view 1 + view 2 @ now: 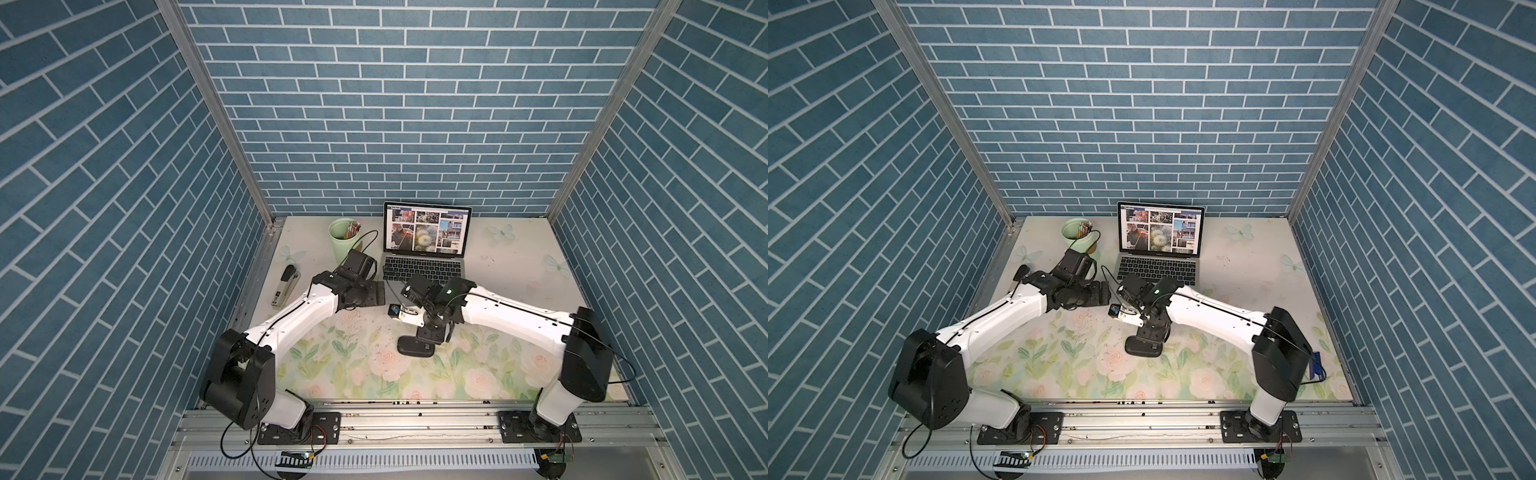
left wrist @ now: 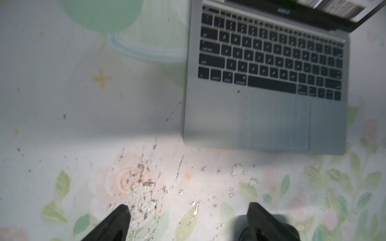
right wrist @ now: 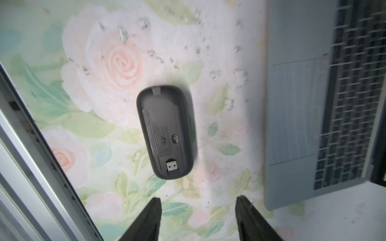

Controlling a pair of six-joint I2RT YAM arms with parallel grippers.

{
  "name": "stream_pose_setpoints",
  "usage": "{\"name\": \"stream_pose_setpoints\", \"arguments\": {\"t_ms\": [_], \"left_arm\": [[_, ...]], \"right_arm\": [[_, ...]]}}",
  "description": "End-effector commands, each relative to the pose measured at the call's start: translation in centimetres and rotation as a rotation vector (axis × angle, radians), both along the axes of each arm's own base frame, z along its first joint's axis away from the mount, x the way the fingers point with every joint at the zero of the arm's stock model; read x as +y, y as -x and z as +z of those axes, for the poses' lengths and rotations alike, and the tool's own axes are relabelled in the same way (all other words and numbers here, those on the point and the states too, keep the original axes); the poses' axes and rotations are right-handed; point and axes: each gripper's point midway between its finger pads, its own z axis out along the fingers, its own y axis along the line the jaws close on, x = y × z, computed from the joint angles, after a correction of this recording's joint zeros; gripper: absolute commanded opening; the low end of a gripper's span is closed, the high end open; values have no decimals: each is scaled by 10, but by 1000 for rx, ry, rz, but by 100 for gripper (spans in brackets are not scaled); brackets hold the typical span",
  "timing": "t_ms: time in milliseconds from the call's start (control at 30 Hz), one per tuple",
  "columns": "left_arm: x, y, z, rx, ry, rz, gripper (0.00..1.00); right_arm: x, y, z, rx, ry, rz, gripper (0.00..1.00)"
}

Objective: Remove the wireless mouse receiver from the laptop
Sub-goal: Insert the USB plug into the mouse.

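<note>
With the wireless mouse receiver (image 3: 172,166) lying in the slot of the upturned mouse (image 3: 167,116), clear of the laptop (image 3: 296,108), the right end effector (image 3: 198,201), jaws apart and empty, should rise straight up without nudging the mouse; the left end effector (image 2: 188,206), likewise apart, need do nothing.

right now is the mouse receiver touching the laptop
Apart. The right wrist view shows the wireless mouse receiver seated in a slot on the upturned mouse, with bare table between the mouse and the laptop.
</note>
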Motion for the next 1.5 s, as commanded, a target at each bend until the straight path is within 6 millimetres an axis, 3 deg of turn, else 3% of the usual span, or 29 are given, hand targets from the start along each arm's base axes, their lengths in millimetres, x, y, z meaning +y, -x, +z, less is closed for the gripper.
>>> {"name": "stream_pose_setpoints", "arguments": {"t_ms": [0, 67, 100, 200, 267, 367, 433, 500, 567, 667, 767, 867, 933, 1000, 1100, 1200, 1267, 1367, 1467], "left_arm": [[-16, -28, 40, -130, 8, -73, 93], [-29, -39, 62, -183, 47, -115, 93], [-37, -44, 74, -207, 74, -143, 92], [-55, -50, 99, -257, 144, -211, 90], [-65, -45, 109, -262, 195, -255, 87], [-82, -21, 108, -221, 285, -380, 91], [-84, -4, 106, -213, 262, -438, 99], [-83, 11, 115, -281, 164, -480, 99], [-75, 10, 136, -397, 64, -458, 100], [-54, -7, 173, -606, -30, -386, 100], [-54, -24, 192, -751, -136, -424, 100], [-70, -33, 198, -790, -270, -603, 100], [-79, -26, 192, -775, -340, -772, 100], [-88, 0, 176, -728, -374, -1016, 100], [-93, 43, 144, -655, -443, -1281, 100], [-94, 80, 106, -645, -570, -1403, 100], [-93, 100, 75, -578, -559, -1480, 99], [-95, 119, 41, -485, -507, -1541, 99], [-102, 135, 15, -416, -436, -1601, 100]], "right_arm": [[1, -3, 28, -27, -117, -105, 43], [8, 1, 24, 11, -164, -133, 11], [11, 2, 22, 19, -193, -158, 0], [16, -2, 33, -7, -342, -253, 0], [14, -10, 58, -78, -507, -326, 0], [7, -13, 104, -157, -790, -399, 0], [-4, -17, 120, -181, -884, -489, 0], [-22, -27, 119, -204, -842, -627, 0], [-43, -36, 114, -257, -747, -740, 0], [-53, -37, 116, -299, -697, -726, 0], [-57, -40, 119, -299, -727, -730, 0], [-64, -46, 109, -262, -701, -753, 37], [-65, -46, 104, -231, -688, -746, 43], [-65, -45, 101, -204, -689, -733, 59], [-65, -45, 98, -197, -691, -720, 60], [-71, -46, 99, -195, -684, -719, 62], [-77, -47, 99, -185, -679, -720, 67], [-86, -48, 94, -165, -672, -734, 68], [-90, -46, 74, -89, -644, -777, 64]]}}
